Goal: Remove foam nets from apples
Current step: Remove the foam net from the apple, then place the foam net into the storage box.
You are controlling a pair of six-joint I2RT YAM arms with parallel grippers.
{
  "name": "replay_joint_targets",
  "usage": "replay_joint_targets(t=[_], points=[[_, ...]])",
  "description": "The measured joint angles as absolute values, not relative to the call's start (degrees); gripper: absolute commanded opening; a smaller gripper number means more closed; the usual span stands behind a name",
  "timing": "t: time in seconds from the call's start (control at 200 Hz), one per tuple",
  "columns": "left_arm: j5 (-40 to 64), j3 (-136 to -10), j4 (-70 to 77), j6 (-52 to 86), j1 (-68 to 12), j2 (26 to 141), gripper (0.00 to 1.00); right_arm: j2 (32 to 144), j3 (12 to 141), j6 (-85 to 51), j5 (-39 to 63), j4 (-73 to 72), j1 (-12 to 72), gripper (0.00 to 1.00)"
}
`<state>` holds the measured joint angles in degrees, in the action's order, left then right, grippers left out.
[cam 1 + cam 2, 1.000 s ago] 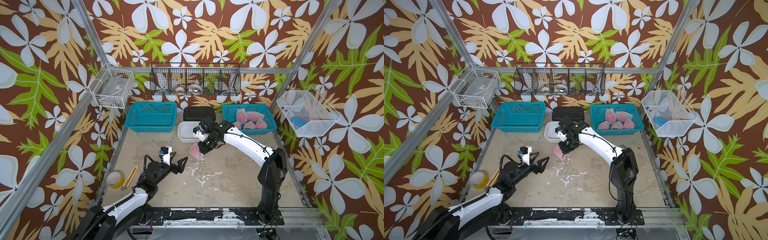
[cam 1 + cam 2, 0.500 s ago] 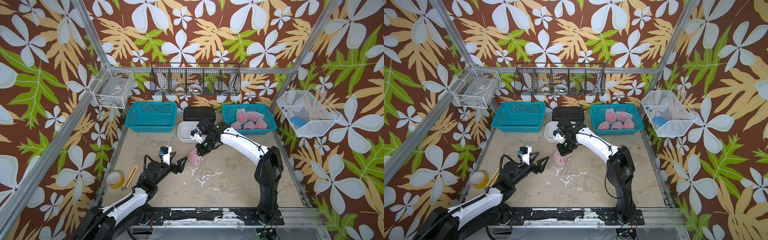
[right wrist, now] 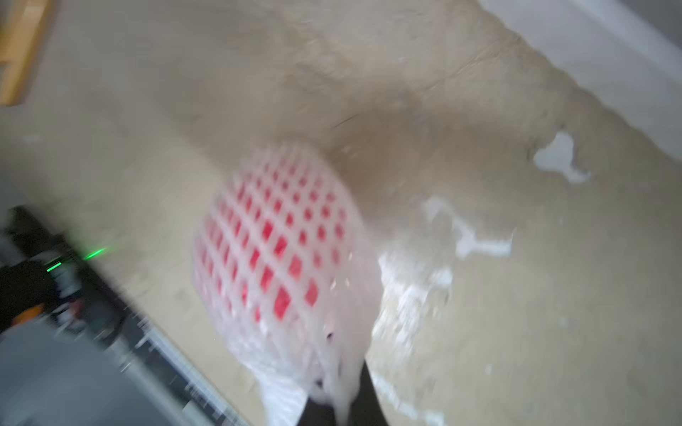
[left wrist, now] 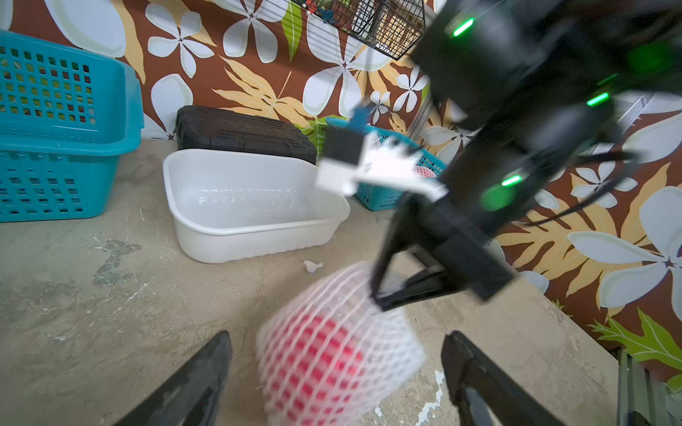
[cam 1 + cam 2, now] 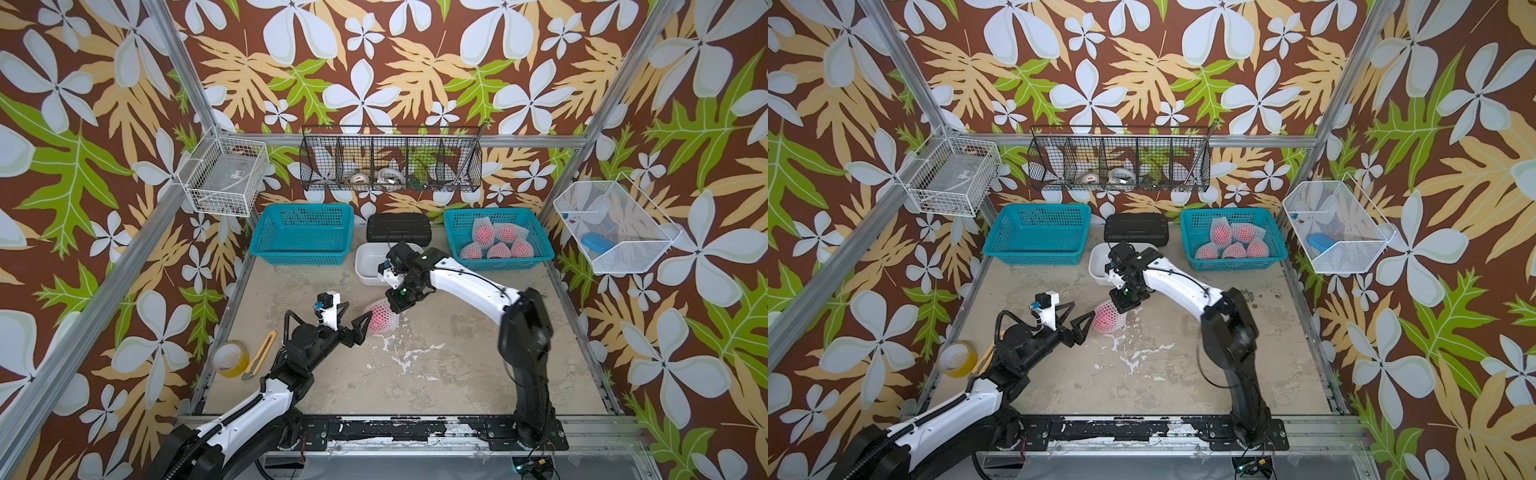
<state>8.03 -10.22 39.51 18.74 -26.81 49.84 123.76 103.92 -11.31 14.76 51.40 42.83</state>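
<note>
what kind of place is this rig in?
Probably a lab test cell, not a real room: aluminium frame with floral wallpaper panels, two arms bolted to a rail, staged baskets.

The near middle floor (image 5: 415,382) is open. A left basket (image 5: 299,255), case (image 5: 398,226), tub (image 5: 369,261) and right basket (image 5: 503,264) block the far edge. Tape (image 5: 229,359) and a cutter (image 5: 259,353) crowd the left.

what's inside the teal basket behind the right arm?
Five apples, each wrapped in a white foam net, are piled in the teal basket. The basket floor under the pile is covered, so anything beneath them cannot be seen.
</note>
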Motion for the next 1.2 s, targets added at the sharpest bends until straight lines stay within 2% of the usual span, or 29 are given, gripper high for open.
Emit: replay_joint_targets(t=[0.15,0.34,0.606,0.741,0.826,0.921,1.031,1.201], points=[[7.5,-9.9,39.6,18.1,-26.8,48.9,0.91,126.6,108.1,-11.3,13.2,54.7,43.8,0.00],[6.9,-9.6,39.5,18.1,-26.8,49.4,0.91,111.9,110.8,-11.0,13.6,55.4,43.6,0.00],[6.5,-9.1,40.5,18.2,-26.8,51.0,0.90,107.6,121.6,-9.7,14.6,61.5,42.7,0.00],[6.5,-9.1,41.2,18.7,-26.8,51.0,0.90,101.9,112.4,-9.7,13.5,57.1,41.8,0.00],[6.5,-9.4,41.1,19.0,-26.8,50.5,0.91,104.3,106.9,-10.4,14.2,56.7,40.5,0.00],[6.5,-9.7,40.9,19.0,-26.8,49.5,0.91,107.3,105.3,-10.5,14.7,56.1,40.3,0.00],[6.0,-9.2,40.9,18.9,-26.8,49.1,0.92,104.1,104.0,-10.5,14.9,53.3,40.2,0.00],[5.9,-9.2,41.2,18.9,-26.8,52.4,0.91,107.6,107.7,-10.7,13.6,49.1,37.8,0.00]])
